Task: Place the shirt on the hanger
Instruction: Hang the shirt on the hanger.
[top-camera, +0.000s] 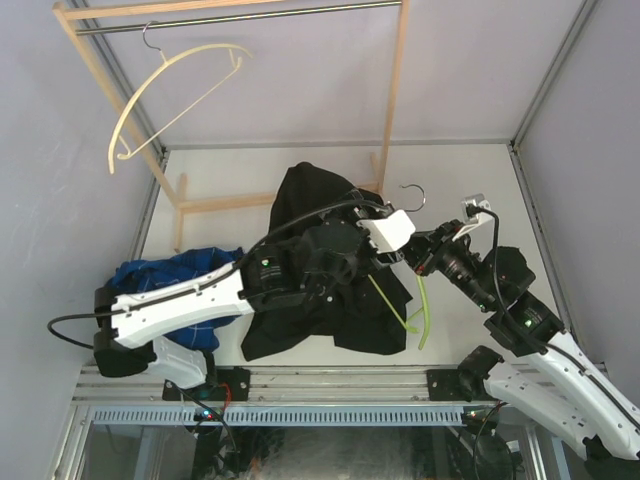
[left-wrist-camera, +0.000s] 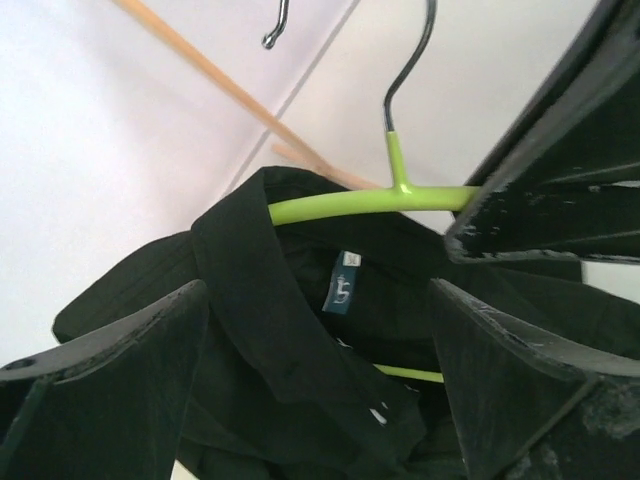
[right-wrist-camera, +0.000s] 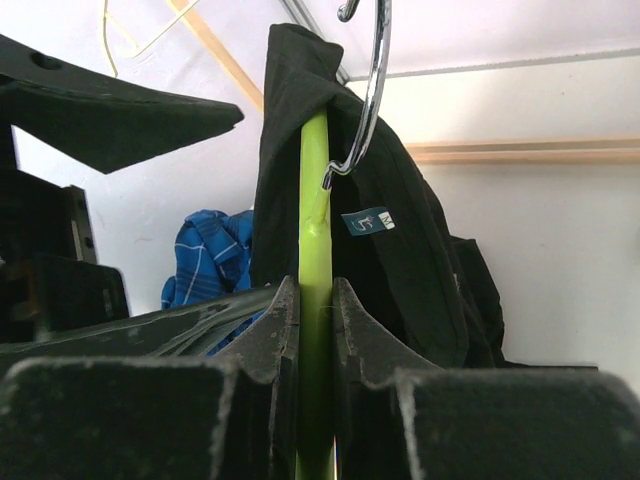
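Two hands divide the work: the right hand (right-wrist-camera: 315, 300) clamps the hanger (right-wrist-camera: 314, 190) to steady it; the left hand (left-wrist-camera: 320, 330), wide open near the hanger, can arrange the shirt (left-wrist-camera: 250, 320).

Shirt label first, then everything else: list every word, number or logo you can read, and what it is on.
On the shirt, a blue collar label: a pale mark, too blurred to read.
On the left arm, a green badge, and another on the right arm: too small to read.
On the hanger: no marking visible.
Nothing legible anywhere.
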